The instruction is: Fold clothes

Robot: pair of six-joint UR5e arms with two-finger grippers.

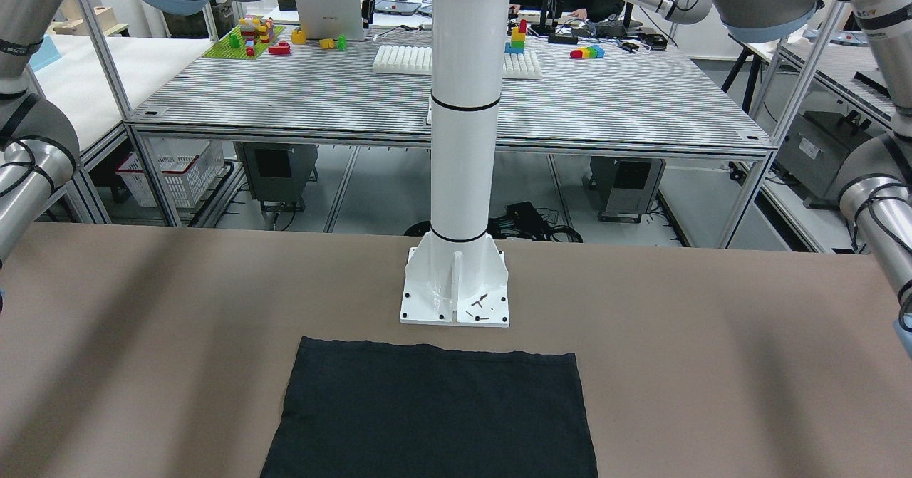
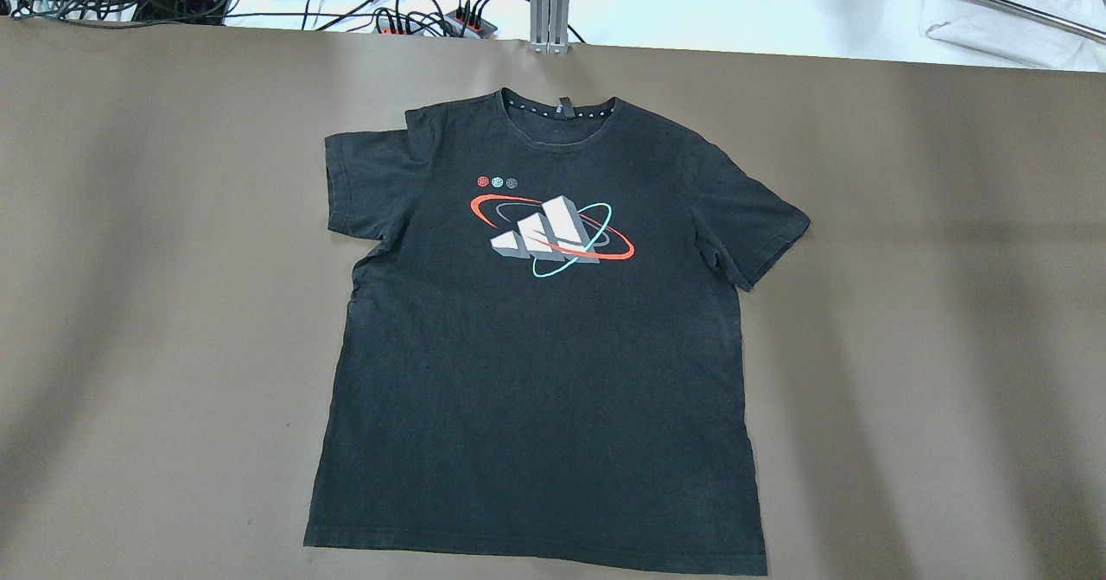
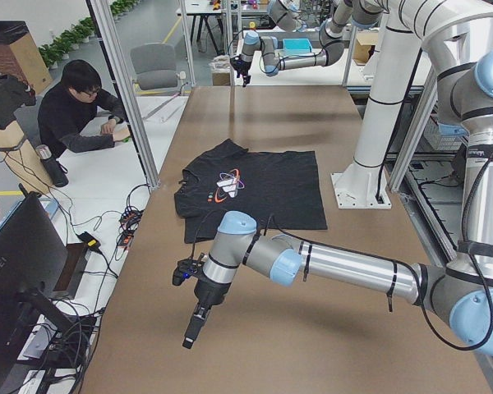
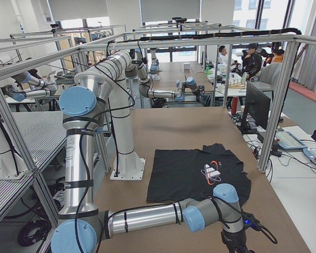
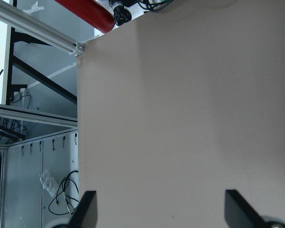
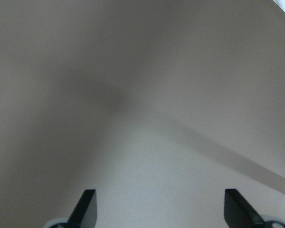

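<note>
Black printed fabric T-shirt (image 2: 536, 364) lying flat on brown table (image 2: 130, 303). Left gripper (image 5: 159, 211), right gripper (image 6: 159, 209) both gaping, empty, well apart from it. You are risking skewed fold if gripping corners unevenly.

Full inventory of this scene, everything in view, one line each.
T-shirt: 1, black with red, white and teal print, flat and unfolded, print up, mid-table.
table: 1, brown, under the T-shirt.
pillar: 1, white, bolted to the table by the T-shirt's hem.
cables: several, black, past the table edge on the collar side.
people: several, one in a dark top, seated at a side desk.
left gripper: 1, black, open over bare table.
right gripper: 1, black, open over bare table.
</note>
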